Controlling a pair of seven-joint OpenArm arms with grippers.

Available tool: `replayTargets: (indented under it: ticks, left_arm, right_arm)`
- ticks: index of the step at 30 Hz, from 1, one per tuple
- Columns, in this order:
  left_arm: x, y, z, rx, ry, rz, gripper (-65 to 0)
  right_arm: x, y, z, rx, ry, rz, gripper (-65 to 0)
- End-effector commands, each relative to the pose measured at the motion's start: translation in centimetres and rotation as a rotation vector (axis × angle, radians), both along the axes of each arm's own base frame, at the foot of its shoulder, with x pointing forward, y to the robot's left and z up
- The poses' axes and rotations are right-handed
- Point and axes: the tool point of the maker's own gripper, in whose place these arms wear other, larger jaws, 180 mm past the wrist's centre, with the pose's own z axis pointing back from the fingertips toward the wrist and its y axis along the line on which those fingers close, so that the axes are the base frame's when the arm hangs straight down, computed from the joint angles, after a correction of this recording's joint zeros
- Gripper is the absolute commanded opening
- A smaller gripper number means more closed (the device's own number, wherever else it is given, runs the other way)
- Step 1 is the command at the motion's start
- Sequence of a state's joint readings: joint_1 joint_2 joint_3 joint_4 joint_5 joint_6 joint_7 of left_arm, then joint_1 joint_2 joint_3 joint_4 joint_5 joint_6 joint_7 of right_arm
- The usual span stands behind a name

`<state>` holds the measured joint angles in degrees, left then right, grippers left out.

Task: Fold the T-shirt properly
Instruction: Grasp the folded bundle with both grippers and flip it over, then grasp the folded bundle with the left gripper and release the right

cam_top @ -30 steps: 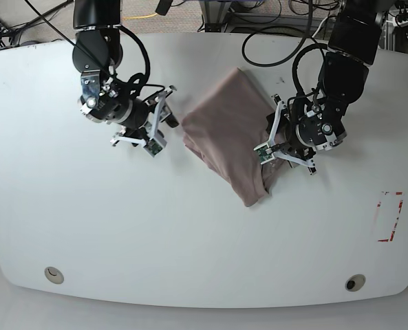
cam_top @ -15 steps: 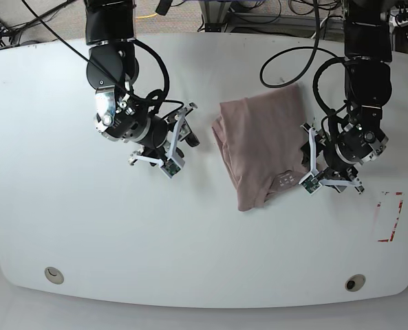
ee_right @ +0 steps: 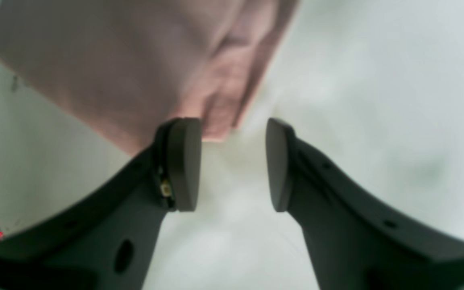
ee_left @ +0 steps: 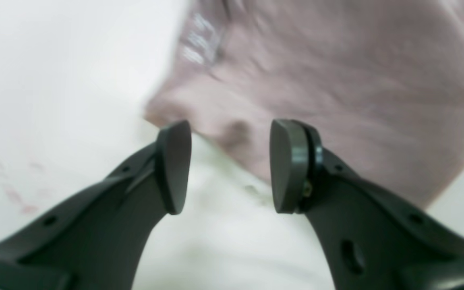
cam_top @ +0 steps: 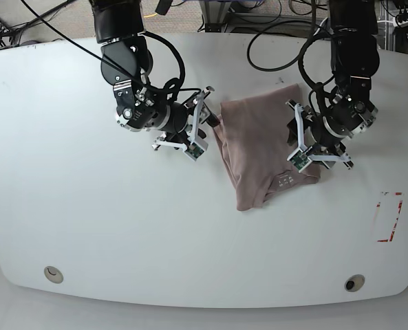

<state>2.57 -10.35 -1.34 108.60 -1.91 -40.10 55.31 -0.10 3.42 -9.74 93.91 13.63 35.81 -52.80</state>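
Mauve cloth, the T-shirt (cam_top: 262, 148), lies folded into a compact bundle on the white table (cam_top: 87, 220), toward the far edge and somewhat toward the edge on the base view's right. Its lower end narrows to a rounded corner pointing at the near edge, and a small patch of pale lettering shows near its right border.

We see both arms reaching down from the far edge, one on each side of the garment. Our left gripper (cam_top: 301, 141), on the base view's right, sits over the shirt's right border; in its wrist view the left gripper (ee_left: 230, 167) has its two dark pads parted with bare table and a rounded lip of T-shirt (ee_left: 336, 92) beyond them, and nothing is pinched between. Our right gripper (cam_top: 205, 120) stands just at the shirt's left edge. From its wrist camera the right gripper (ee_right: 232, 163) also shows a clear gap between the pads, with a corner of the T-shirt (ee_right: 135, 60) lying past the left pad. That picture is blurred, so we cannot tell whether the pad touches the cloth or only hangs just above it.

A red-marked rectangle (cam_top: 389, 216) sits near the table's right edge, well apart from the shirt.
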Motion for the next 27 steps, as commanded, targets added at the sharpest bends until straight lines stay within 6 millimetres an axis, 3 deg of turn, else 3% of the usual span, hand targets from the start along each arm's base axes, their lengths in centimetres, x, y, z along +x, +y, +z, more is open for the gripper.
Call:
replayTargets:
  ticks: [1,6,9,13,17,21,27]
  left_arm:
    - [0.2,-2.0,1.5,-0.089,-0.055,0.0,-35.1]
    - [1.1,-4.6,2.2,-0.18,-0.076,0.014,-34.4]
    - [1.0,-5.5,2.2,-0.283,-0.086,0.122,-29.4]
    - [2.0,-6.5,3.2,-0.424,-0.158,0.22,-24.3]
    - [1.5,-7.0,2.2,-0.508,-0.175,0.31,-19.2]
    - [2.0,-6.9,0.3,-0.552,-0.181,0.401,-18.1]
    - [1.0,-5.8,-4.0,-0.56,-0.164,0.529,-17.9]
  right_arm:
    - [0.8,0.2,2.3,0.034,-0.078,-0.014,-39.6]
    - [1.1,-0.3,3.0,0.022,-0.105,-0.011,-39.6]
    - [0.4,-0.6,3.0,0.015,-0.104,-0.013,-39.6]
    - [1.6,-4.0,2.9,0.001,-0.107,-0.109,-39.6]
    - [2.8,-7.6,3.2,0.009,-0.113,-0.238,-39.6]
    - [4.0,-11.4,3.2,0.0,-0.115,-0.35,-39.6]
    - [3.8,-16.9,2.7,-0.03,-0.092,-0.476,-39.6]
